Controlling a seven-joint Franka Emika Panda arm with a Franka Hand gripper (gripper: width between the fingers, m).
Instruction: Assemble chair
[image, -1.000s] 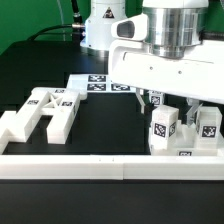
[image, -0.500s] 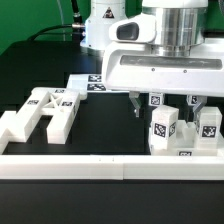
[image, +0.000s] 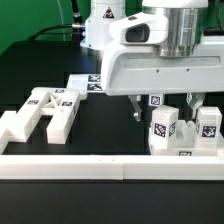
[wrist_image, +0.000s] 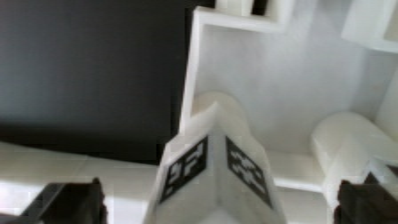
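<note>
A white H-shaped frame (image: 45, 110) with square tags lies on the black table at the exterior view's left. A boxy white chair part with upright tagged posts (image: 166, 128) stands at the exterior view's right, by the border wall. My gripper (image: 165, 106) hangs just above that part, open and holding nothing. Its dark fingers (image: 137, 107) stand either side of a tagged post. In the wrist view that tagged post (wrist_image: 214, 165) rises between the two fingertips (wrist_image: 71, 205), and my gripper (wrist_image: 222, 208) straddles it with space on both sides.
The long white border wall (image: 100, 166) runs along the front. The marker board (image: 95, 84) lies flat behind the H-shaped frame, near the robot base (image: 100, 30). Bare black table lies between the frame and the right-hand part.
The hand has turned in place over the tagged posts. The fingers stay open. The parts have not moved.
</note>
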